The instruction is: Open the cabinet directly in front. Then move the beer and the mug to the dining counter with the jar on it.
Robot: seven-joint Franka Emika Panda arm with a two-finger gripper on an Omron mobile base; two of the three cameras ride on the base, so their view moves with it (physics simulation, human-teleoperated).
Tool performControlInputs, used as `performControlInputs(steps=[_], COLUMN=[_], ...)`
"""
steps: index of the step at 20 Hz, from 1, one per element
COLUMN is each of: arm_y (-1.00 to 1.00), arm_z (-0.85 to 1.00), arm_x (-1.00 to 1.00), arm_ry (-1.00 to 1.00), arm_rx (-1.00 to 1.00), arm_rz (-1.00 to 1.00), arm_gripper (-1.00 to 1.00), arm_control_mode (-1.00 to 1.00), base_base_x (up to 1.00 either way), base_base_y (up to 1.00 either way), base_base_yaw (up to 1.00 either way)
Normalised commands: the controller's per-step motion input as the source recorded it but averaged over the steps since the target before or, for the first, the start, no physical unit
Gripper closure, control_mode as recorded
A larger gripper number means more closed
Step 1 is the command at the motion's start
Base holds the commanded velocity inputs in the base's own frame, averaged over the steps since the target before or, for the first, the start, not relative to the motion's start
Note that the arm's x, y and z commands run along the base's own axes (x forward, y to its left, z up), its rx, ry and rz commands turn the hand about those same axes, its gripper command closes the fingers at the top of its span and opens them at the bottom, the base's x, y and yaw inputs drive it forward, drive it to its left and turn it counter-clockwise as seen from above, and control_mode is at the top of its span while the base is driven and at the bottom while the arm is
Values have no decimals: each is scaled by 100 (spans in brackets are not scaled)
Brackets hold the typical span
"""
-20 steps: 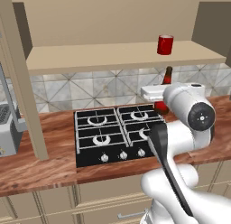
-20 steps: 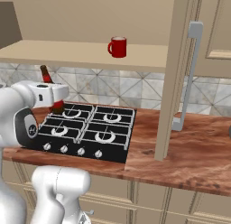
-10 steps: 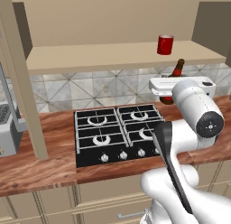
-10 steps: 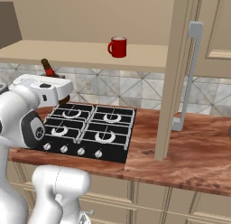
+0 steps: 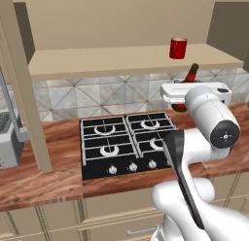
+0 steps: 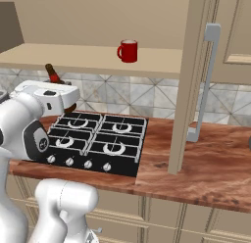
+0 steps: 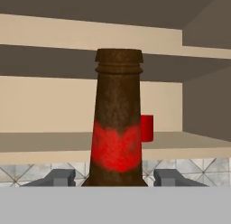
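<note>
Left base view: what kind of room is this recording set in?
A kitchen, rendered rather than real. A black four-burner hob sits in a wood worktop with a tiled backsplash, and an open wall cabinet above holds a red mug.

1. The cabinet (image 6: 196, 85) stands open, its beige doors swung out with long silver bar handles.
2. The mug (image 5: 178, 48), red with a side handle, sits upright on the cabinet's lower shelf, to the right.
3. The beer (image 7: 117, 123), dark brown with a red label, is tilted below the shelf, between the fingertips.
</note>
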Motion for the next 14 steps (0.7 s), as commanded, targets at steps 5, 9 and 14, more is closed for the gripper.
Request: performControlInputs(steps=[5,9,14], arm_y=[0,0,0], arm_z=[0,0,-1], arm_x=[0,-1,-17], arm_ry=[0,0,0], arm_rx=[0,0,0], arm_rz=[0,0,0], arm_gripper=[100,100,100], arm_control_mode=[-100,-100,-100], base_base_x=[0,0,0], base_base_y=[0,0,0], base_base_yaw=[0,0,0])
